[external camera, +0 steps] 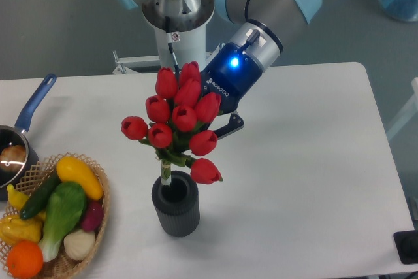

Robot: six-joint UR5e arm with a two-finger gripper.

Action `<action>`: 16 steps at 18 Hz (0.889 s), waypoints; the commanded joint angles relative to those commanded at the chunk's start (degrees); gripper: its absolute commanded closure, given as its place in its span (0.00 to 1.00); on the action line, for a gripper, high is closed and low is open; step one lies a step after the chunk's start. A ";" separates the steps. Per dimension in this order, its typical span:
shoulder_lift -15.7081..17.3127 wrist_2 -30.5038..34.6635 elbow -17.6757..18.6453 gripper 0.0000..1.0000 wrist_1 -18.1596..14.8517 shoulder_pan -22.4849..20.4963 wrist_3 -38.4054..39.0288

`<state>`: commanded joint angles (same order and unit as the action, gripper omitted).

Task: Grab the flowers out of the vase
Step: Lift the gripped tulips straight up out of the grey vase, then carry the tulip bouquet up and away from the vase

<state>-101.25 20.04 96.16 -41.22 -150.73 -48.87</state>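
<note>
One bunch — the flowers (pixel 177 122) — sits clamped in my gripper (pixel 210 134), stems running near-vertical down into the vase (pixel 175 204) directly below; I judge a straight upward pull clears the mouth — stem tips look barely inside.

A white table (pixel 313 161) carries everything here. Near its front edge stands the dark ribbed vase (pixel 176 204), upright. At the front left corner sits a wicker basket (pixel 98 217) heaped with vegetables, partly cut off by the frame. Just behind it a blue-handled pan (pixel 23 136) rests at the left edge.
</note>
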 joint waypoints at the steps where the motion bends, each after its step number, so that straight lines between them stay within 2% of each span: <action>1: 0.00 0.00 -0.61 0.57 0.00 -0.26 0.44; 6: 0.26 0.00 -1.06 0.57 -0.09 -1.23 2.29; 16: 2.81 0.79 -0.27 0.57 -0.44 -8.43 6.68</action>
<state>-98.44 20.83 95.88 -41.66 -159.16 -42.19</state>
